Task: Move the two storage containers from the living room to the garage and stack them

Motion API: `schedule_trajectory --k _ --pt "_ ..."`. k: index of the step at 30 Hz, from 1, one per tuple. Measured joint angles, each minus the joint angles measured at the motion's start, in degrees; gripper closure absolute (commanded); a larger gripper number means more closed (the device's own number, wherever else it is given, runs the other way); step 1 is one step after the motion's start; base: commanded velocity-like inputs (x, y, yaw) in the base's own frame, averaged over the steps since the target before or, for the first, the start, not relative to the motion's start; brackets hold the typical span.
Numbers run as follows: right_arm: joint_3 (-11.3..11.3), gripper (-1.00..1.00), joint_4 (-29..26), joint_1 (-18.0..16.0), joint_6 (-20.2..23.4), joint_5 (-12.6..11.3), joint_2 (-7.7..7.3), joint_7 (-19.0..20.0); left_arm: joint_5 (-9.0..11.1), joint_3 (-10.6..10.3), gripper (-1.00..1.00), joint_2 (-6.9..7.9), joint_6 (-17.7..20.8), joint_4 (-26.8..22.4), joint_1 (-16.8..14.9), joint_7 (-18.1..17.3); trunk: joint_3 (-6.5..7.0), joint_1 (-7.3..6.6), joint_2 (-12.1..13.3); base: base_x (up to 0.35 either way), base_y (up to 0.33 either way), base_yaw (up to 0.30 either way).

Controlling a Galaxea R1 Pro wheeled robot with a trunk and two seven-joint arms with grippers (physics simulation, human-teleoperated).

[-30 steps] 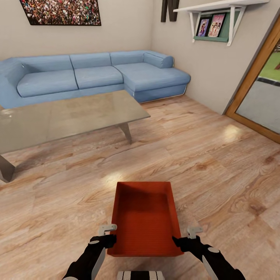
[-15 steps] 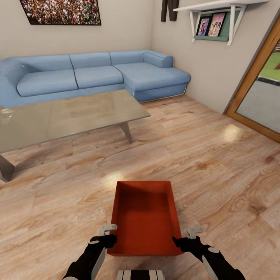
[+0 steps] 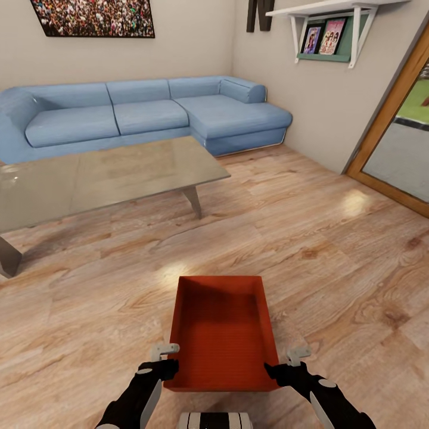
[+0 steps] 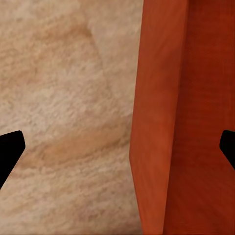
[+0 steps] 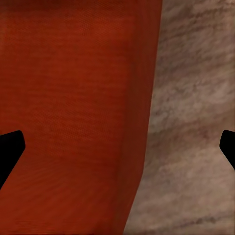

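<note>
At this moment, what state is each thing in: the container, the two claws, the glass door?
storage container: lidless, empty, upright, between both claws above the wood floor.
left claw: open, fingers astride the container's left wall.
right claw: open, fingers astride the right wall.
glass door: open or shut, cannot tell.
coffee table: top bare.

Storage container (image 3: pixel 221 333): matt orange-red, fine ribbed grain
Floor (image 3: pixel 333 262): glossy wood planks
Coffee table (image 3: pixel 107 179): smooth glass
Sofa (image 3: pixel 143 113): blue cloth
</note>
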Motion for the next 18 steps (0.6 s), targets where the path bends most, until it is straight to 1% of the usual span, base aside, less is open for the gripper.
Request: schedule_trajectory --k 3,18 --pt "0.00 -1.00 0.02 0.00 0.00 0.00 0.00 0.00 -0.01 0.00 -1.00 0.00 0.00 0.00 0.00 0.00 -0.54 0.66 -1.20 0.000 0.000 0.000" --pt "0.06 -1.00 0.01 0.00 0.00 0.00 0.00 0.04 -0.02 0.00 -1.00 0.00 0.00 0.00 0.00 0.09 -0.54 0.66 -1.22 0.000 0.000 0.000"
